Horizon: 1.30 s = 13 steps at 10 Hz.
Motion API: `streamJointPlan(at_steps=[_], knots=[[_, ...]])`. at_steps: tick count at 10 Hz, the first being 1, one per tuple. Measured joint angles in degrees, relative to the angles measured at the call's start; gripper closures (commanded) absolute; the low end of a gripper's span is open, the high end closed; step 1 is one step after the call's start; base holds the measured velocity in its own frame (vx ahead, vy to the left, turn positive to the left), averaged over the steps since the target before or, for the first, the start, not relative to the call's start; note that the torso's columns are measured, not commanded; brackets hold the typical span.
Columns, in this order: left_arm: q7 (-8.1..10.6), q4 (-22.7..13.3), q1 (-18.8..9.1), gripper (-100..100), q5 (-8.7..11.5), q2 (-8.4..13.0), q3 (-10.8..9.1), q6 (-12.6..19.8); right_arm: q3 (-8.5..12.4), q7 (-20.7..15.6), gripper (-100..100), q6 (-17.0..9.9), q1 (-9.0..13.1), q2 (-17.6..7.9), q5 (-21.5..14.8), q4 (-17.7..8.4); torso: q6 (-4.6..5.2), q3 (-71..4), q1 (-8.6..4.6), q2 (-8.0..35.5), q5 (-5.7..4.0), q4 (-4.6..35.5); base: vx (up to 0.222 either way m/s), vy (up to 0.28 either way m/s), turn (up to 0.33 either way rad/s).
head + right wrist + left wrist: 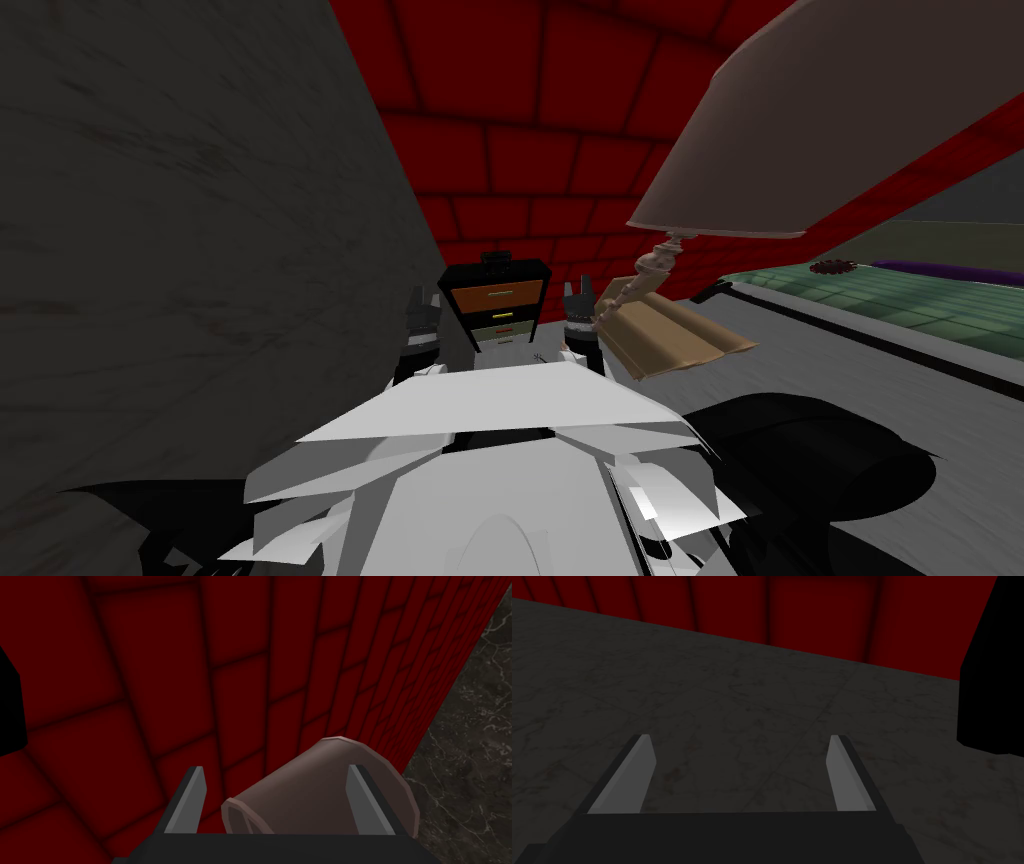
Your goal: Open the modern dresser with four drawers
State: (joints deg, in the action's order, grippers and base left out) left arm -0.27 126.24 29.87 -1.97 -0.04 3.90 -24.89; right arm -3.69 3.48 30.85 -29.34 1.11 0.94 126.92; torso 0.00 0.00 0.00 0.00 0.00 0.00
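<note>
The dresser [495, 303] is a small black-framed cabinet straight ahead against the red tiled wall, with an orange top drawer and darker and beige drawers stacked below, all looking closed. My left gripper [422, 310] hangs just left of it and my right gripper [578, 300] just right of it, both short of its front. In the left wrist view the left gripper [740, 738] is open facing the dark marbled left wall, with the dresser's black side [992, 676] off to one side. The right gripper [276, 768] is open, nothing between its fingers.
A table lamp with a wide pinkish shade [800, 130] is close to my right hand; the shade [320, 791] lies just beyond the right fingers. A bed with a green cover [900, 300] lies right. A dark grey wall [180, 250] rises left.
</note>
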Motion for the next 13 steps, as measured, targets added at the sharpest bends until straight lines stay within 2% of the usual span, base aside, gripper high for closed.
streamJointPlan(at_steps=[2, 9, 10, 11, 13], knots=[[0.0, 0.0, 0.0, 0, 0.0, 0.0, 0.0, 0.0, 0.0, 0.0, 0, 0.0, 0.0, 0.0, 0.0, 0.0, 0.0, -12.0, 0.0, 6.0, 0.0, 6.0, 0.0, 0.0, 0.0], [0.0, 0.0, 0.0, 0, 0.0, 0.0, 0.0, 0.0, 0.0, 0.0, 0, 0.0, 0.0, 0.0, 0.0, 0.0, 0.0, -70.7, 0.0, 35.4, 0.0, 35.4, 0.0, 0.0, 0.0], [0.0, 0.0, 0.0, -100, 0.0, 0.0, 0.0, 0.0, 0.0, 0.0, 0, 0.0, 0.0, 0.0, 0.0, 0.0, 0.0, -79.2, 0.0, 39.6, 0.0, 39.6, 0.012, -0.007, 0.001], [0.0, -0.2, 0.0, -100, 0.0, 0.9, 0.02, -0.1, 0.0, 0.0, 0, 0.0, 0.0, 0.0, 0.0, 0.0, 0.0, -83.1, -0.01, 41.5, 0.0, 41.5, 0.014, -0.013, 0.002], [0.02, -1.4, -0.4, -100, 0.0, 3.2, -0.14, -0.4, 0.0, 0.0, 0, 0.0, 0.0, 0.0, 0.0, 0.0, 0.0, -84.5, -0.01, 42.2, 0.0, 42.2, 0.021, -0.015, 0.002]])
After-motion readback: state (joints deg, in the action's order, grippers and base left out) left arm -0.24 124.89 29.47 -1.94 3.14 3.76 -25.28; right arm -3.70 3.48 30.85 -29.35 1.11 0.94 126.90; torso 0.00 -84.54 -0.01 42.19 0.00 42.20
